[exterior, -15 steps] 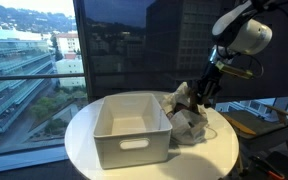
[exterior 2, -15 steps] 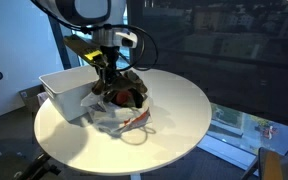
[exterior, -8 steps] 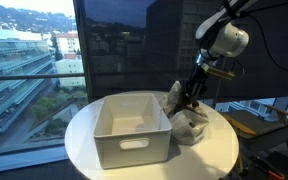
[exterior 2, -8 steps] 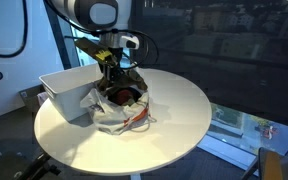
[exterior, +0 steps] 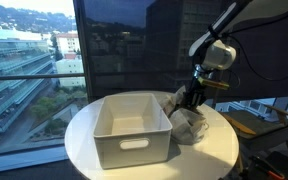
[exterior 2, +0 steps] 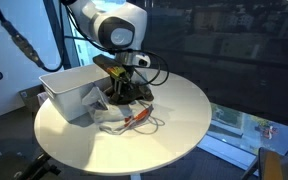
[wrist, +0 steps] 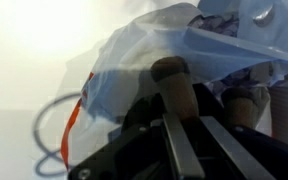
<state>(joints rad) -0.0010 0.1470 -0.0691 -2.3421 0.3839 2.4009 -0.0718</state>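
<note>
While the round white table [exterior: 79, 140] is carrying a white rectangular plastic bin [exterior: 129, 130], a crumpled heap of pale plastic bag and dark cloth [exterior 2: 122, 118] is slumping just beside that bin. The black gripper [exterior 2: 124, 92] is digging down into it, fingers nearly closed on part of the heap.

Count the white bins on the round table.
1. The white bin stands on the round table, beside the crumpled plastic pile that the gripper reaches into. No other bin shows in either exterior view; the pile could hide only small things.
</note>
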